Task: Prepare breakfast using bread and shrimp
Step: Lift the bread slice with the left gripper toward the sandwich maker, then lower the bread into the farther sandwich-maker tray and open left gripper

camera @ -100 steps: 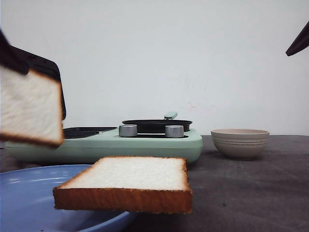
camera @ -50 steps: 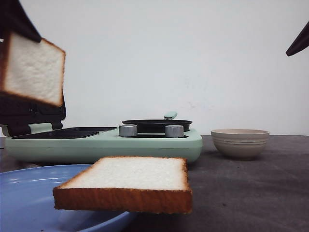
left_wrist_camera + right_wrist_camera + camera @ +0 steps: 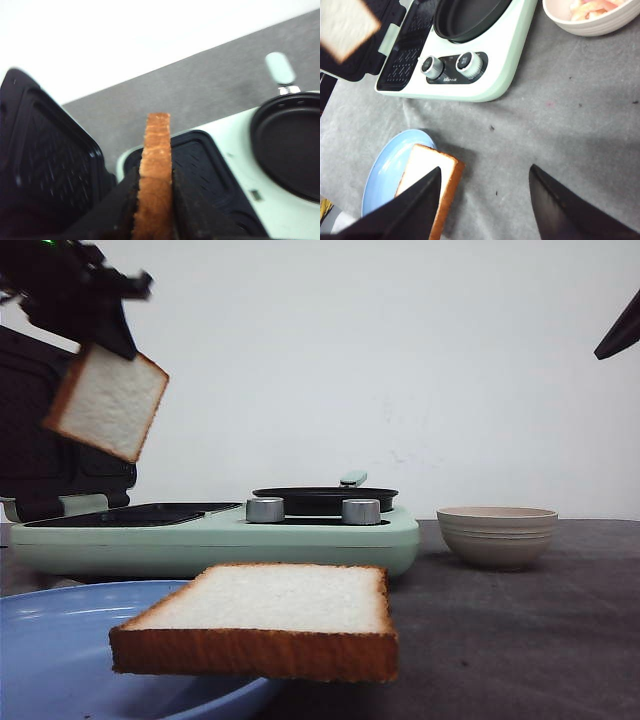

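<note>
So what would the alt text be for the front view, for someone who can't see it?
The left gripper holds a slice of bread in the air above the open mint-green breakfast maker. A second slice lies on a blue plate up close, with a beige bowl at the right.

We see a dark grey table [image 3: 580, 130] with a faintly speckled, cloth-like surface carrying 3 things. At about 12 o'clock in the front view sits a mint-green cooking appliance [image 3: 215, 540], its base flat on the table; its 2 silver knobs [image 3: 265, 510] face us. At 3 o'clock from it, just beside but apart, stands a beige ribbed bowl [image 3: 497, 536]. At 7 o'clock, nearest us, lies a blue plate [image 3: 60, 650], well apart from the bowl. In the right wrist view a few small dark specks [image 3: 491, 128] dot the bare table between plate and appliance.
</note>
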Robot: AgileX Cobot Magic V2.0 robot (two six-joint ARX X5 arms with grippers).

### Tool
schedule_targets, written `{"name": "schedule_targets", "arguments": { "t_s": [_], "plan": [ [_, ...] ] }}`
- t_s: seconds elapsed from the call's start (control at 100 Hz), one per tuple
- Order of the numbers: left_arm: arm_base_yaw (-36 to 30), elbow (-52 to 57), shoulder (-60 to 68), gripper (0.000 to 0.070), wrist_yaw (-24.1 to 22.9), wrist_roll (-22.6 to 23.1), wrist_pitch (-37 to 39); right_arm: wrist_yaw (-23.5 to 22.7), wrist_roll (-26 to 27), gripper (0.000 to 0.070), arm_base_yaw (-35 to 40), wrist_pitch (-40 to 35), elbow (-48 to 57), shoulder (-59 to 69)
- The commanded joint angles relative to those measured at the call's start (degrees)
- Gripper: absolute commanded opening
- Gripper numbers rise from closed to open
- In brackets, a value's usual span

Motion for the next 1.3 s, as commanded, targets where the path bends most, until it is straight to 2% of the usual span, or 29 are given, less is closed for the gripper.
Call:
{"name": "schedule_targets", "arguments": {
  "t_s": [0.0, 0.13, 0.4, 0.69, 0.91, 1.29],
  "plan": [
    [-0.7, 3.0, 3.3, 0.0011, -1.4, 4.7, 1.4, 0.2, -1.4, 0.0342, 0.2, 0.3, 1.0, 0.2],
    [-1.5, 7.9, 9.9, 0.0011, -2.6, 9.0, 2.0, 0.7, -1.9, 0.0342, 0.2, 0.1, 1.0, 0.2],
    [-3.5, 16.6, 21.3, 0.001, -9.0, 18.5, 2.4, 1.5, -2.4, 0.0342, 0.2, -0.1, 1.0, 0.2],
    [-4.7, 19.4, 27.3, 0.001, -13.2, 24.7, 4.2, 1.5, -2.5, 0.0342, 0.2, -0.1, 1.0, 0.2],
    [-5.0, 19.4, 27.8, 0.001, -13.8, 26.7, 3.7, 1.5, -2.5, 0.0342, 0.2, -0.5, 1.0, 0.2],
    [-5.0, 19.4, 27.8, 0.001, -13.7, 26.3, -0.1, 1.5, -2.8, 0.0342, 0.2, -1.4, 1.0, 0.2]
  ]
}}
